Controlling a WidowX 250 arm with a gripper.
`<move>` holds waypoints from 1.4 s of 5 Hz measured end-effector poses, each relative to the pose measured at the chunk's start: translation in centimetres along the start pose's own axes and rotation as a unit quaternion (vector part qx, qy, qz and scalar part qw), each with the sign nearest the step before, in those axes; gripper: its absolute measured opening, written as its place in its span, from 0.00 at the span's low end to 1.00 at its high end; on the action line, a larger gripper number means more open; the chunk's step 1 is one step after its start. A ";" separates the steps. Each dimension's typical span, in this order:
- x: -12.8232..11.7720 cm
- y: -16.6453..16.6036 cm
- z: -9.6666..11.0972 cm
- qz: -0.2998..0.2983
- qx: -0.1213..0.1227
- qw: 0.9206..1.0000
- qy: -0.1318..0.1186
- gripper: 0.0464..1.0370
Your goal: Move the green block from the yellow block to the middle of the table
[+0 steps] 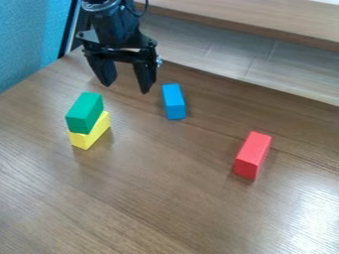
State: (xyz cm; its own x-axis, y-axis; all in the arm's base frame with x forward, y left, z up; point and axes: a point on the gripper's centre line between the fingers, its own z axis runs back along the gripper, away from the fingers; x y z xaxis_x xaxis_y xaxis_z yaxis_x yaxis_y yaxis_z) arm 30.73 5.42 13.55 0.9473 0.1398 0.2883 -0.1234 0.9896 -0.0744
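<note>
Red block (252, 155) lay nearest the cam, approx. 4 o'clock from view ctr. (12 = top edge), its long side running btwn 12 & 1. Green block (84, 113), the one to be moved, was at approx. 9 o'clock, resting on top of the yellow block (90, 134), both w/ long sides toward approx. 1; yellow stuck out a bit at the lower R. Gripper (126, 88) hung btwn 10 & 11 o'clock, tips down, approx. 2 o'clock from green & apart from it. Its fingers were spread wide, w/ nothing held btwn them. Blue block (173, 101) lay just above ctr., approx. 12 o'clock, to the R of the gripper. All blocks were on the brown wood-grain table (145, 198), yellow carrying green. Black arm (111, 22) came in at approx. 11. Farther out: pale panel (198, 52) & wood ledge (238, 22) toward 1, blue partition (29, 37) at approx. 10.
</note>
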 end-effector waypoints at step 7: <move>-2.2 8.2 -2.9 0.097 0.041 0.992 0.066 0.96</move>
State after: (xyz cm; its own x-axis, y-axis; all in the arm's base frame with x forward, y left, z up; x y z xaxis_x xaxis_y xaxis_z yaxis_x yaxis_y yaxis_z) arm 28.52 13.13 9.58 0.9331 0.3276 0.1485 -0.3259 0.9447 -0.0360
